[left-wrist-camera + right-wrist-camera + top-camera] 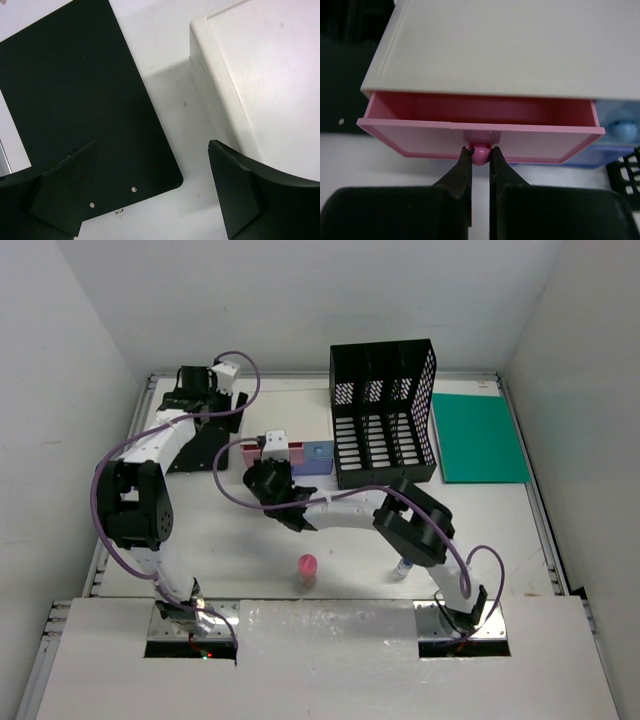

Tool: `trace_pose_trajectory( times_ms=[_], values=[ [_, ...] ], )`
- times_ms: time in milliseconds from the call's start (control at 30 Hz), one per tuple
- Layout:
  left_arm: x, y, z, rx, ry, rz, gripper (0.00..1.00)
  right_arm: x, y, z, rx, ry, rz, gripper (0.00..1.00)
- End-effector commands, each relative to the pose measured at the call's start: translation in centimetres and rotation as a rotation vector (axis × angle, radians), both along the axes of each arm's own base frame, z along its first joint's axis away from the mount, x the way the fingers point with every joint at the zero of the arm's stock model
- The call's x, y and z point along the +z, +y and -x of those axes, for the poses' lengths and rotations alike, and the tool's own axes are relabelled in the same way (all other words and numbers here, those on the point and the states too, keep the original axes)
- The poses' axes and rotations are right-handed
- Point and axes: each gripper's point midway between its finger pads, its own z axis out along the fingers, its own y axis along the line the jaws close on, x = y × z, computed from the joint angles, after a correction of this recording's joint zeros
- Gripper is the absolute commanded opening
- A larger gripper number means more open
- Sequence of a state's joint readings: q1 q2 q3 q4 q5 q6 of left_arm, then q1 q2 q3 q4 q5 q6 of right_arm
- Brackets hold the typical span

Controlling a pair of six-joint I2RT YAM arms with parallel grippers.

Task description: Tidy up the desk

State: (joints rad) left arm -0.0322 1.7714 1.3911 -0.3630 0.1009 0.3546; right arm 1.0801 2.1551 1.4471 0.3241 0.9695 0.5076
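Note:
The desk [230,550] is a large white tabletop. A small white-topped box [510,45] with a pink drawer [420,137] and a blue drawer [620,131] stands at mid-back [295,448]. My right gripper [480,152] is shut on the pink drawer's round knob [480,156]; the drawer is partly pulled out. In the top view the right gripper [272,470] is just in front of the box. My left gripper [150,195] is open and empty, above a flat black board [75,100] and beside the box's white top [260,75]; in the top view the left gripper [205,400] is at the back left.
A black mesh file organizer [385,415] stands right of the box, and a green notebook [480,437] lies at the back right. A small pink object [307,568] and a small white tube [402,568] sit near the front. The black board [200,445] lies at the left.

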Motion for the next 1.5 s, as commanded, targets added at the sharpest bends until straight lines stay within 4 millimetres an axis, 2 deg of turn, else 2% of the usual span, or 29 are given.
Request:
trace_pose_trajectory(
  times_ms=[0, 133, 167, 300, 333, 367, 400, 433, 467, 500, 533, 600, 633, 667, 700, 733, 767, 900, 933, 967, 1033, 1133, 1167, 1200, 1267, 1333, 1367, 1400, 1467],
  values=[
    [2.8, 0.2, -0.7, 0.0, -0.08, 0.011, 0.88, 1.2, -0.1, 4.1, 0.048, -0.016, -0.005, 0.0],
    [2.5, 0.2, -0.7, 0.0, -0.073, 0.01, 0.88, 0.9, -0.6, 8.1, 0.111, 0.011, -0.022, 0.0],
    [2.6, 0.2, -0.8, 0.001, -0.074, 0.009, 0.88, 0.9, -0.5, 9.7, 0.137, 0.018, -0.016, 0.0],
    [2.5, 0.2, -0.9, 0.003, -0.071, 0.012, 0.88, 0.6, -0.7, 12.5, 0.188, 0.051, 0.015, 0.0],
    [2.5, 0.2, -0.8, 0.001, -0.07, 0.009, 0.88, 1.2, -0.2, 12.9, 0.219, 0.063, 0.004, 0.05],
    [2.5, 0.3, -0.8, 0.005, -0.068, 0.009, 0.88, 0.9, -0.1, 13.1, 0.24, 0.075, 0.019, 0.16],
    [2.6, 0.3, -0.8, 0.003, -0.071, 0.007, 0.88, 1.6, 0.0, 13.5, 0.269, 0.08, 0.031, 0.28],
    [2.7, 0.3, -0.8, 0.002, -0.07, 0.006, 0.88, 2.3, -0.1, 13.7, 0.29, 0.079, 0.052, 0.48],
    [2.8, 0.3, -0.7, 0.004, -0.07, 0.006, 0.88, 3.9, 0.0, 14.1, 0.323, 0.076, 0.04, 0.55],
    [3.0, 0.3, -0.8, 0.004, -0.071, 0.006, 0.88, 4.4, -0.4, 14.5, 0.36, 0.08, 0.09, 0.66],
    [3.1, 0.3, -0.7, 0.002, -0.071, 0.008, 0.88, 5.0, -0.3, 15.1, 0.406, 0.092, 0.098, 0.71],
    [3.4, 0.2, -0.7, -0.001, -0.072, 0.014, 0.88, 7.7, -1.3, 16.2, 0.497, 0.085, 0.141, 0.81],
    [3.6, 0.1, -0.7, -0.004, -0.077, 0.018, 0.88, 8.2, -1.8, 16.7, 0.535, 0.095, 0.168, 0.98],
    [3.8, 0.0, -0.7, -0.007, -0.076, 0.022, 0.88, 7.3, -2.3, 18.3, 0.63, 0.162, 0.229, 0.99],
    [4.0, -0.2, -0.7, -0.015, -0.078, 0.029, 0.88, 9.0, -2.7, 18.9, 0.68, 0.156, 0.252, 0.99],
    [4.6, -0.4, -0.5, -0.024, -0.087, 0.033, 0.88, 8.6, -3.3, 19.6, 0.719, 0.198, 0.295, 0.99],
    [5.0, -0.5, -0.4, -0.034, -0.094, 0.037, 0.88, 6.9, -4.6, 21.3, 0.798, 0.288, 0.392, 0.99],
    [7.4, -2.0, 1.1, -0.125, -0.12, 0.079, 0.88, 2.3, -7.1, 24.1, 0.923, 0.447, 0.542, 0.99],
    [8.5, -2.3, 1.6, -0.148, -0.143, 0.076, 0.89, 1.9, -6.9, 24.7, 0.961, 0.456, 0.536, 0.99],
    [8.7, -2.5, 2.3, -0.162, -0.133, 0.08, 0.89, 1.7, -6.0, 25.6, 1.038, 0.454, 0.505, 0.99],
    [9.8, -2.6, 3.3, -0.185, -0.149, 0.07, 0.89, 1.1, -6.0, 26.0, 1.069, 0.457, 0.504, 0.99],
    [9.8, -2.5, 5.0, -0.199, -0.118, 0.052, 0.92, 0.3, -6.2, 26.1, 1.081, 0.46, 0.522, 0.99],
    [9.2, -2.4, 5.8, -0.202, -0.087, 0.05, 0.92, -0.1, -6.2, 26.2, 1.092, 0.463, 0.525, 0.99],
    [9.4, -2.2, 6.4, -0.206, -0.086, 0.037, 0.92, -1.0, -6.5, 26.6, 1.103, 0.483, 0.537, 0.99],
    [8.4, -2.2, 7.7, -0.214, -0.049, 0.032, 0.93, -2.5, -6.8, 26.5, 1.096, 0.509, 0.566, 0.99],
    [8.8, -2.6, 8.9, -0.253, -0.053, 0.032, 0.94, -4.2, -6.9, 26.6, 1.094, 0.546, 0.6, 0.96],
    [8.2, -2.8, 9.8, -0.271, -0.028, 0.036, 0.94, -4.5, -6.7, 26.6, 1.096, 0.553, 0.606, 0.91],
    [8.7, -3.3, 10.6, -0.313, -0.039, 0.043, 0.94, -4.8, -6.7, 26.7, 1.101, 0.565, 0.612, 0.71],
    [8.6, -4.3, 12.3, -0.383, -0.015, 0.074, 0.95, -5.0, -6.5, 27.0, 1.112, 0.586, 0.614, 0.45]
  ],
)
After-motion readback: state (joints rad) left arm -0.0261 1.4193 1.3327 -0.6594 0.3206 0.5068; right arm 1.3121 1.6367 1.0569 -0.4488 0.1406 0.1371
